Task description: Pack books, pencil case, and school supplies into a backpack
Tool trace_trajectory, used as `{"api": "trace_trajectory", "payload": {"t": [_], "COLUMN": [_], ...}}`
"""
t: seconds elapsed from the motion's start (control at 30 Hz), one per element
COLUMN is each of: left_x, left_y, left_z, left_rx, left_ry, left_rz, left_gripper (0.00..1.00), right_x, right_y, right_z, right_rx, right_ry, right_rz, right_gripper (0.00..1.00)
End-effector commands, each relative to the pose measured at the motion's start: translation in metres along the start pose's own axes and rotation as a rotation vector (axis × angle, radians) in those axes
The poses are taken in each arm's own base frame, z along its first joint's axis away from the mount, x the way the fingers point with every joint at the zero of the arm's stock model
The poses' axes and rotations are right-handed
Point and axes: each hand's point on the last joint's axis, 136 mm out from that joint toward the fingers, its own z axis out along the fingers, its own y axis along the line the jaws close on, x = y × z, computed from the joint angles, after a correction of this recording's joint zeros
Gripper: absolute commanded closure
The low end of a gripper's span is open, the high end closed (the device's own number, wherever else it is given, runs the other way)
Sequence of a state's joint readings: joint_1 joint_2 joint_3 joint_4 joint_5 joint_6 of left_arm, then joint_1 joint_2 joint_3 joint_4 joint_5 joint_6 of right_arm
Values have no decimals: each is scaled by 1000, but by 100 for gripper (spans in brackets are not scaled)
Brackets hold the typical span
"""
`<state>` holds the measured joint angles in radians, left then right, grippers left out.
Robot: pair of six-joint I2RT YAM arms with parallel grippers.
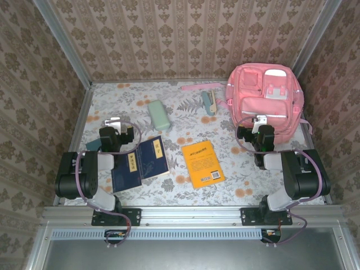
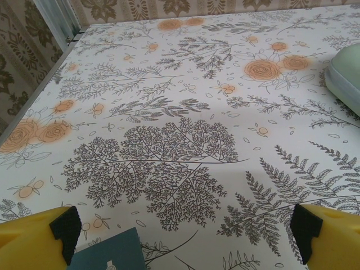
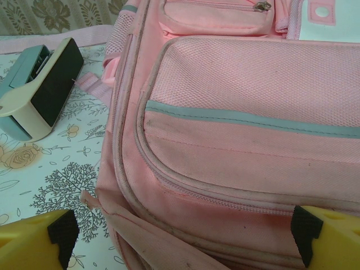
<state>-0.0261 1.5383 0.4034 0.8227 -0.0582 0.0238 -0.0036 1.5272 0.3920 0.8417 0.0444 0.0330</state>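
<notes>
Packing has not begun: the backpack lies seemingly zipped at the bench's far right, with books, pencil case and stapler loose on the bench. Left fingers and right fingers gape wide, holding nothing; the right hover at the backpack.

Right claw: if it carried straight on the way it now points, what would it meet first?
The large pink fabric backpack: its front pocket lies straight ahead of the open right claw. Depth is unclear, but nothing seems to lie between.
</notes>
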Motion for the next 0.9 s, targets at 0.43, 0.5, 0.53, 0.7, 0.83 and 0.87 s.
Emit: {"api": "trace_trajectory", "payload": {"t": [0.43,0.5,0.53,0.7,0.83,0.87], "left_x": [-102,-102,-104,-105,-101,-101], "left_y": [43,36,29,2,-20,-23], "left_z": [-63,-68,-71,-93,-113,-116], "left_rx": [-155,-115,-77,9,52,54], "left_ry": [266,287,286,286,295,294], "left_rz": [-437,-463,-471,-458,-408,-392], "left_gripper": [0,0,0,0,0,0], "right_x": [-84,-91,-91,-84,-75,-75], "right_y": [-45,-39,-39,-29,-12,-5], "right_z": [-32,-24,-19,14,46,53], "right_rx": [266,207,197,158,79,51], "right_ry": [87,121,146,287,376,394], "right_rz": [420,438,444,422,443,441], "right_gripper": [0,0,0,0,0,0]}}
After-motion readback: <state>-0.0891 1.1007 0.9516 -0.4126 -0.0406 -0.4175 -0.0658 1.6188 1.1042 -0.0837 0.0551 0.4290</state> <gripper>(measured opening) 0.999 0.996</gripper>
